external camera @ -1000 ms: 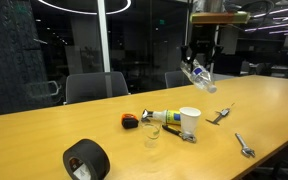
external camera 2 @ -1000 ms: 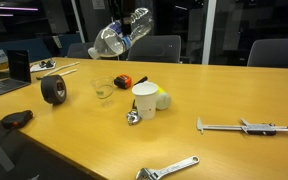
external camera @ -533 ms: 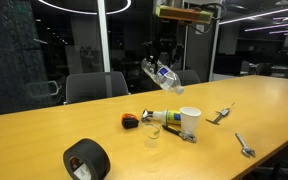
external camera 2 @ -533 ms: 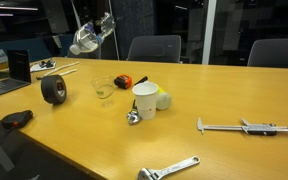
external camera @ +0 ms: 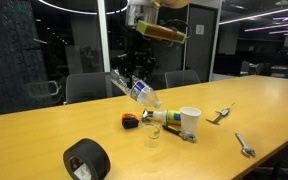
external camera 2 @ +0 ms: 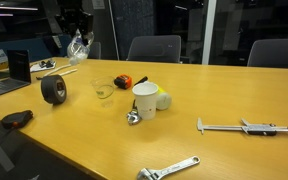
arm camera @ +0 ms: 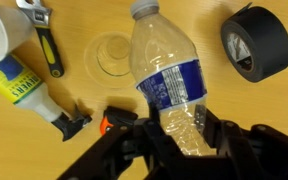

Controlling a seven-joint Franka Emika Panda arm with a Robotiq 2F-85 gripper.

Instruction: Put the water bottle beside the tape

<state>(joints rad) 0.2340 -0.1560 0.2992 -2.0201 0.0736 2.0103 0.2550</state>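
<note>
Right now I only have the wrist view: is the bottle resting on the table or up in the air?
Observer: Up in the air. In both exterior views the bottle hangs tilted, well clear of the table, held in the gripper.
Operator: And the tape, is it lying flat or standing?
Observer: Standing. In an exterior view the tape is upright on its edge, like a wheel.
</note>
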